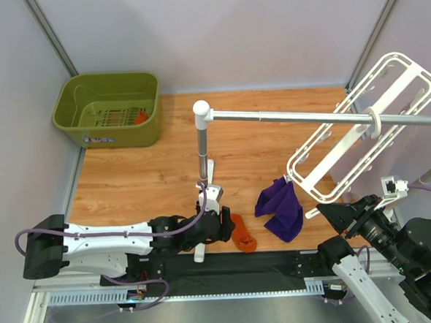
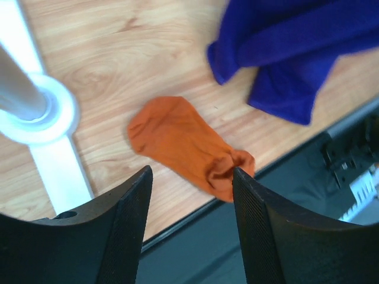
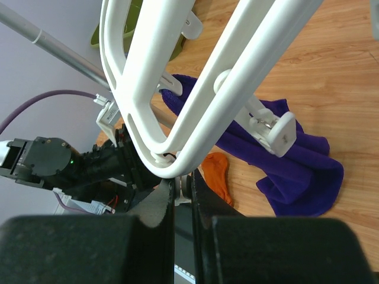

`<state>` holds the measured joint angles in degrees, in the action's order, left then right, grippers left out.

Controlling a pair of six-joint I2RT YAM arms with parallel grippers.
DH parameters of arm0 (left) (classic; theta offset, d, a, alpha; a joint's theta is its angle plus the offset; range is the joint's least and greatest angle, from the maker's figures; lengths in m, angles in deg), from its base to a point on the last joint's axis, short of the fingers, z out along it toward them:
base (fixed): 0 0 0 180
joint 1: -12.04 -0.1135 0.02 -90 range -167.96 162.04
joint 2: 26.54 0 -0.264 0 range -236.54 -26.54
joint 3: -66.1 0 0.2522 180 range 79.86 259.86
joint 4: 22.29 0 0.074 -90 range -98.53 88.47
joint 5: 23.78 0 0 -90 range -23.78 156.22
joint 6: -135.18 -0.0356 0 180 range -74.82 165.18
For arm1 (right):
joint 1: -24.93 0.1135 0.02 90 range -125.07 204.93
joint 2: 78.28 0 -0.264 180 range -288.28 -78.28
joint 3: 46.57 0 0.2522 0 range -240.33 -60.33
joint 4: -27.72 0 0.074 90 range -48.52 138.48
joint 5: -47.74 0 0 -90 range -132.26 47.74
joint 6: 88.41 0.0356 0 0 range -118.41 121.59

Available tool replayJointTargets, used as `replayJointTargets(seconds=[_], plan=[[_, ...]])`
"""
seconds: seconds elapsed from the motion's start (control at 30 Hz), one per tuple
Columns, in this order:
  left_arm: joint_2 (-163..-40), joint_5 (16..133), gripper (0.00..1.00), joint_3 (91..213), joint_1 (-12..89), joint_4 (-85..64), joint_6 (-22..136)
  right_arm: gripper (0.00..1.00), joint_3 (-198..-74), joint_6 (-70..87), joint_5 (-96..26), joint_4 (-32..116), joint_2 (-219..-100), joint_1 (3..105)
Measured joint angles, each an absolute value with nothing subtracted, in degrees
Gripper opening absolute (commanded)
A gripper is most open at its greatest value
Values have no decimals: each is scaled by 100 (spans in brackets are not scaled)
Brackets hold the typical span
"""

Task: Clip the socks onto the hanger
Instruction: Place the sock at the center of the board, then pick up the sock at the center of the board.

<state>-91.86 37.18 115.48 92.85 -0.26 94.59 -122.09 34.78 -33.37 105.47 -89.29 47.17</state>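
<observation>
One orange-red sock (image 2: 183,145) lies flat on the wooden table near its front edge, seen from above as sock (image 1: 242,234). My left gripper (image 2: 190,177) is open just over the sock's bunched end and holds nothing; from above the left gripper (image 1: 229,225) sits just left of the sock. A second orange sock (image 1: 141,117) lies in the green basket. The white hanger (image 1: 359,123) hangs tilted from the silver rail. My right gripper (image 3: 190,188) is shut on a small white clip piece right under the hanger (image 3: 177,89) frame's lower corner; from above it is at right gripper (image 1: 315,213).
A dark purple cloth (image 1: 281,210) hangs right of the sock, from a clip of the hanger. The green basket (image 1: 111,131) stands at the back left. The white post (image 1: 201,144) and its base stand beside my left gripper, and the silver rail (image 1: 293,115) runs right from the post's top.
</observation>
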Motion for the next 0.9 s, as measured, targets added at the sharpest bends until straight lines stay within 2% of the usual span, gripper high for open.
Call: replayJointTargets(seconds=[0.37, 0.57, 0.77, 0.9], plan=[[-11064, 4035, 62, 12654, 8551, 1262, 11564, 0, -12246, 3469, -3379, 10501, -8929, 4714], [-11274, 4074, 59, 12651, 8490, 1415, 12189, 0, -12329, 3430, -3392, 10593, -8929, 4712], [-11352, 4004, 60, 12699, 8621, 1412, 12128, 0, -12320, 3430, -3385, 10595, -8929, 4712], [-11331, 3759, 65, 12846, 9080, 1325, 11529, 0, -12286, 3430, -3385, 10591, -8929, 4712]])
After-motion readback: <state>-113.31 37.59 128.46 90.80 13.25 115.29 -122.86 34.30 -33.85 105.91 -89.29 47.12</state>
